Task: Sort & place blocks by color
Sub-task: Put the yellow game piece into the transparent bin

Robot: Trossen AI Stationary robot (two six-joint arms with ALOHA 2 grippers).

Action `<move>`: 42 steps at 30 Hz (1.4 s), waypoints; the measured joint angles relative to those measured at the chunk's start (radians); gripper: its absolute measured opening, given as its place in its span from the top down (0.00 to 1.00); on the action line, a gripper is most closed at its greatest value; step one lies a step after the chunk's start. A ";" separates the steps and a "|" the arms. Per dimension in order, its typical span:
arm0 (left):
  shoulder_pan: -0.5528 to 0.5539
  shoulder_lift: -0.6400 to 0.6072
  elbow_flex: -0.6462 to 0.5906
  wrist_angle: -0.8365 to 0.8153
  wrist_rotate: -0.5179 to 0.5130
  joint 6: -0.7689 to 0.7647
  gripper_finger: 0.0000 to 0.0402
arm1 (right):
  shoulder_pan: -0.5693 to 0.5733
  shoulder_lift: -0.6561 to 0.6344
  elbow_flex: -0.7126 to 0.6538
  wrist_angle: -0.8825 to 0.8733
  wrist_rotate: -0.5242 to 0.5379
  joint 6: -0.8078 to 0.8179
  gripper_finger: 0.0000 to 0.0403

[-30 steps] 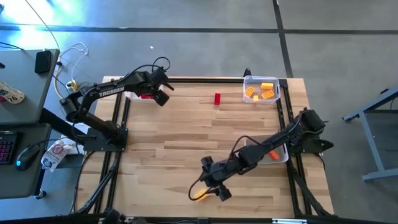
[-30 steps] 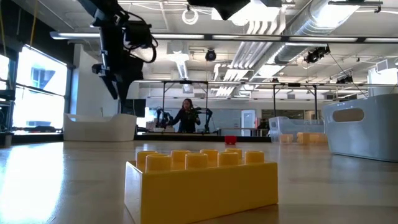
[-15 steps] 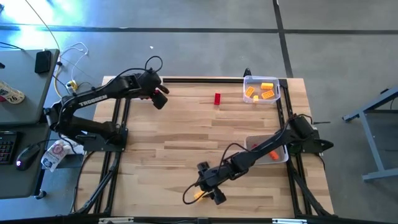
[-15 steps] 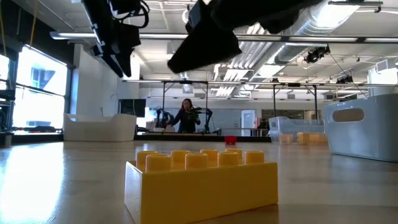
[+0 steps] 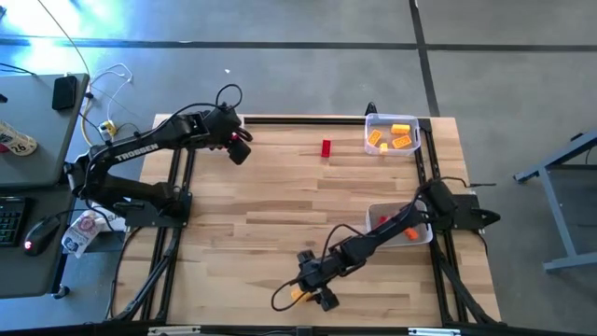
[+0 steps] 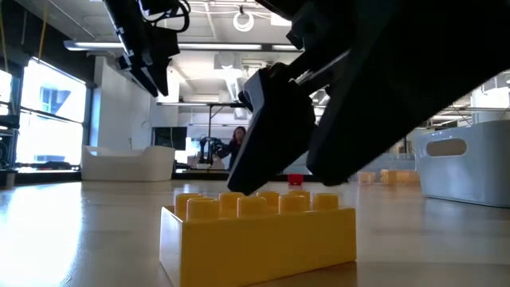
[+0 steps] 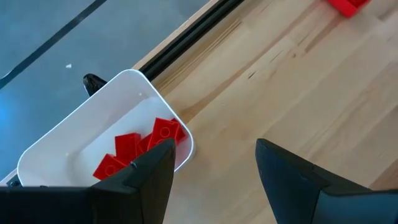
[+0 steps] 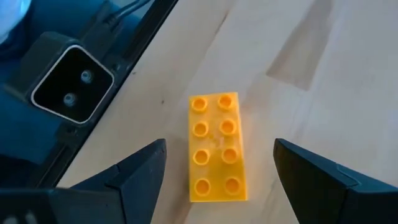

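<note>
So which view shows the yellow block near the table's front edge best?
The right wrist view: the yellow block lies fully visible, studs up, between the open right gripper. The low view shows its side; the high view barely a sliver; the left wrist view nothing.

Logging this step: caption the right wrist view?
Open right end effector poised over a yellow eight-stud block lying flat on the wooden table.

Open industrial lab: exposed ceiling ducts (image 6: 374, 36), concrete floor (image 5: 280, 84), other workbenches (image 6: 239, 167)

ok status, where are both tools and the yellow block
Right tool open, poised over the yellow block at the near table edge. Left tool open, by the tray of red blocks. Nothing in the way.
</note>
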State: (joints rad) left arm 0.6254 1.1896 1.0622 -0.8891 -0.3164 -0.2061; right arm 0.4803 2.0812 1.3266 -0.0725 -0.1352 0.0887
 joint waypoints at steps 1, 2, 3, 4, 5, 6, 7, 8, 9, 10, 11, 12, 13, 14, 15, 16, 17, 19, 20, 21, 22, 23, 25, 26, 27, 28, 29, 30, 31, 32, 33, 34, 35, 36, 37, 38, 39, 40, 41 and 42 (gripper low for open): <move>0.000 0.000 0.000 0.000 0.000 0.002 0.48 | 0.003 0.003 0.000 0.003 -0.001 0.000 0.30; 0.000 0.000 0.000 0.000 0.000 0.007 0.48 | 0.006 0.006 0.000 0.005 0.000 -0.001 0.30; 0.000 0.000 0.000 0.000 0.000 0.011 0.48 | 0.008 0.008 0.000 0.011 0.003 -0.002 0.30; 0.001 0.000 0.000 0.000 0.000 0.015 0.48 | 0.011 0.009 0.000 0.012 0.014 -0.004 0.30; 0.001 0.000 0.000 0.000 0.000 0.015 0.49 | 0.012 0.009 0.000 0.010 0.029 -0.011 0.30; 0.001 0.000 0.000 0.000 0.000 0.016 0.49 | 0.013 0.009 0.000 0.010 0.038 -0.018 0.30; 0.001 0.000 0.000 0.001 0.000 0.015 0.49 | 0.014 0.009 0.000 0.010 0.049 -0.024 0.30; 0.001 0.000 0.000 0.000 0.000 0.015 0.48 | 0.015 0.009 0.000 0.010 0.057 -0.029 0.30; 0.001 0.000 0.000 0.000 0.000 0.016 0.48 | 0.016 0.009 0.000 0.010 0.057 -0.037 0.30; 0.001 0.000 0.000 0.000 0.000 0.017 0.49 | 0.016 0.009 0.000 0.010 0.059 -0.042 0.30; 0.001 0.000 0.000 0.000 0.000 0.017 0.48 | 0.017 0.009 0.000 0.007 0.060 -0.042 0.30; 0.001 0.000 0.000 0.000 0.000 0.017 0.49 | 0.017 0.014 0.000 0.007 0.060 -0.041 0.30; 0.001 0.000 0.000 0.001 0.000 0.017 0.48 | 0.017 0.021 0.000 0.009 0.060 -0.036 0.31; 0.001 0.000 0.000 0.001 0.000 0.018 0.48 | 0.017 0.029 0.000 0.004 0.060 -0.036 0.32; 0.001 0.000 0.000 0.000 0.000 0.017 0.48 | 0.017 0.039 0.000 0.005 0.055 -0.029 0.33; 0.001 0.000 0.000 0.001 0.000 0.017 0.48 | 0.017 0.048 0.000 0.018 0.051 -0.018 0.34; 0.001 0.000 0.000 0.002 0.000 0.017 0.48 | 0.017 0.053 0.000 0.025 0.050 -0.012 0.36; 0.000 0.000 0.000 0.004 0.000 0.018 0.48 | 0.016 0.056 0.000 0.038 0.034 0.001 0.38; 0.000 0.001 0.000 0.003 0.000 0.018 0.48 | 0.017 0.056 0.000 0.038 0.036 0.002 0.39; 0.000 0.001 0.000 0.003 0.000 0.018 0.48 | 0.017 0.056 0.000 0.039 0.038 0.005 0.41; 0.000 0.001 0.000 0.004 0.000 0.018 0.48 | 0.017 0.056 0.000 0.039 0.043 0.004 0.43; 0.000 0.001 0.000 0.003 0.000 0.018 0.48 | 0.017 0.056 0.000 0.039 0.046 0.005 0.45; 0.000 0.001 0.000 0.004 0.000 0.018 0.48 | 0.017 0.056 0.000 0.040 0.047 0.005 0.51; 0.000 0.001 0.000 0.003 0.000 0.018 0.48 | 0.017 0.057 0.000 0.040 0.046 0.008 0.54; 0.000 0.001 0.000 0.003 0.000 0.018 0.48 | 0.016 0.057 0.000 0.039 0.043 0.008 0.58; 0.000 0.001 0.000 0.004 0.000 0.019 0.48 | 0.014 0.057 0.000 0.039 0.038 0.008 0.62; 0.000 0.001 0.000 0.004 0.000 0.021 0.48 | 0.011 0.057 0.000 0.040 0.026 0.009 0.66; 0.000 0.001 0.000 0.004 0.002 0.024 0.48 | 0.007 0.055 0.000 0.040 0.014 0.010 0.70; 0.000 0.001 0.000 0.004 0.003 0.026 0.48 | 0.002 0.054 0.000 0.036 0.001 0.014 0.72; 0.000 0.001 0.000 0.004 0.003 0.026 0.48 | -0.003 0.052 0.000 0.032 -0.008 0.020 0.72; 0.000 0.001 0.000 0.004 0.003 0.026 0.48 | -0.008 0.048 0.000 0.022 -0.014 0.025 0.72; 0.000 0.001 0.000 0.003 0.003 0.026 0.48 | -0.013 0.042 0.000 0.004 -0.016 0.027 0.72; 0.000 0.001 0.000 0.004 0.003 0.026 0.48 | -0.018 0.037 0.000 -0.007 -0.015 0.027 0.72; -0.001 0.001 0.000 0.004 0.003 0.026 0.48 | -0.022 0.031 0.000 -0.018 -0.012 0.027 0.72; -0.002 0.001 0.000 0.003 0.003 0.026 0.48 | -0.028 0.024 0.000 -0.033 -0.004 0.027 0.72; -0.005 0.001 0.000 0.004 0.003 0.026 0.48 | -0.033 0.016 0.000 -0.045 0.004 0.026 0.72; -0.009 0.001 0.000 0.004 0.003 0.026 0.48 | -0.040 0.006 0.000 -0.061 0.015 0.026 0.72; -0.013 0.001 0.000 0.003 0.003 0.026 0.48 | -0.047 -0.004 0.000 -0.073 0.029 0.026 0.72; -0.018 0.001 0.000 0.004 0.003 0.026 0.48 | -0.053 -0.015 0.000 -0.086 0.043 0.027 0.72; -0.023 0.001 0.000 0.003 0.003 0.026 0.48 | -0.059 -0.025 0.000 -0.104 0.065 0.027 0.72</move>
State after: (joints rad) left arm 0.6024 1.1904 1.0622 -0.8858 -0.3132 -0.1799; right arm 0.4209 2.0559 1.3266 -0.1766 -0.0698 0.1161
